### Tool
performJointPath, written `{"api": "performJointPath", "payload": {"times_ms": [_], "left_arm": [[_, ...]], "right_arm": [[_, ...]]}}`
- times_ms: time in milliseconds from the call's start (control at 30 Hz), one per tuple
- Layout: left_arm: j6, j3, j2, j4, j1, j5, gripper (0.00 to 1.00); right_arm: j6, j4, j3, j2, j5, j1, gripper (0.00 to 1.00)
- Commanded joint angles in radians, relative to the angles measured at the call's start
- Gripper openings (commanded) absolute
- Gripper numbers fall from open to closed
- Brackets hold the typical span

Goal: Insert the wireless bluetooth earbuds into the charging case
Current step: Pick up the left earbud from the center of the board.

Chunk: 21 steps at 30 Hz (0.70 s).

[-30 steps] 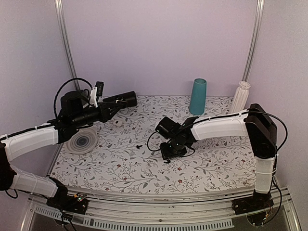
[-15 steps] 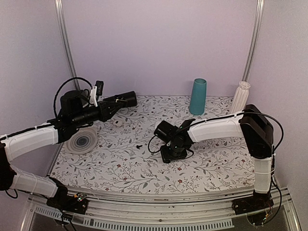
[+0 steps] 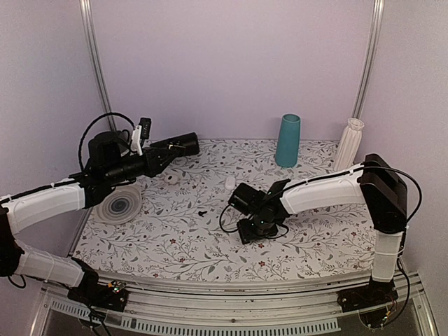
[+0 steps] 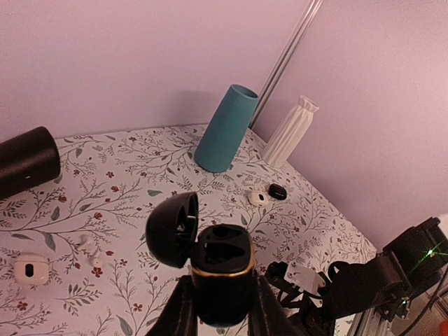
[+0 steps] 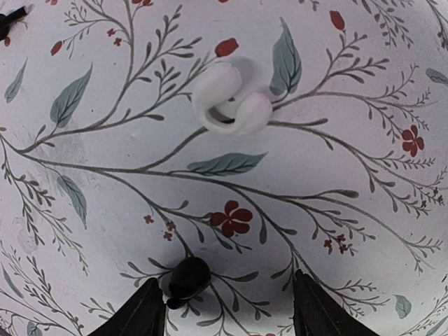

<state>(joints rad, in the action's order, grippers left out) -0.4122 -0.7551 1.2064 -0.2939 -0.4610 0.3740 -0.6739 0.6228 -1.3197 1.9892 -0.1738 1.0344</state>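
My left gripper [image 4: 220,297] is shut on the black charging case [image 4: 222,269], held upright above the table with its lid [image 4: 171,229] swung open to the left and its two sockets empty. In the top view the left gripper [image 3: 168,155] hovers at the back left. My right gripper [image 3: 255,227] points down at mid-table, open. In the right wrist view a tiny black earbud [image 5: 187,278] lies on the cloth between the open fingers [image 5: 143,311], close to the left one. The other black earbud [image 3: 201,211] lies to the left, also seen in the wrist view's corner [image 5: 10,17].
A single white C-shaped earbud lies just beyond the right gripper. A white case [image 4: 31,268], a small black rounded object [image 4: 278,191], a black cylinder [image 3: 185,143], a teal cup [image 3: 288,141], a white vase [image 3: 349,143] and a grey disc [image 3: 119,205] stand around.
The right gripper has shifted slightly right and toward the near edge, and its jaws have spread wider around the black earbud. The left arm with the case has stayed still.
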Motion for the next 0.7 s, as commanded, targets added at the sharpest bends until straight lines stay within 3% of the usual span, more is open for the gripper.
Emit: {"api": "performJointPath", "payload": {"times_ms": [0,367,667], "left_arm": [[-0.003,-0.029,0.013,-0.02,-0.019,0.004,0.0],[-0.006,-0.036,0.015,-0.011,-0.028,-0.011,0.0],[-0.017,-0.027,0.02,-0.019,-0.041,-0.01,0.0]], "right_arm": [[-0.018,-0.006,0.057,-0.044,0.017,0.004,0.62],[0.107,-0.1,-0.029,-0.003,0.075,-0.001,0.52],[0.14,-0.131,0.013,-0.03,0.096,-0.032,0.42]]}}
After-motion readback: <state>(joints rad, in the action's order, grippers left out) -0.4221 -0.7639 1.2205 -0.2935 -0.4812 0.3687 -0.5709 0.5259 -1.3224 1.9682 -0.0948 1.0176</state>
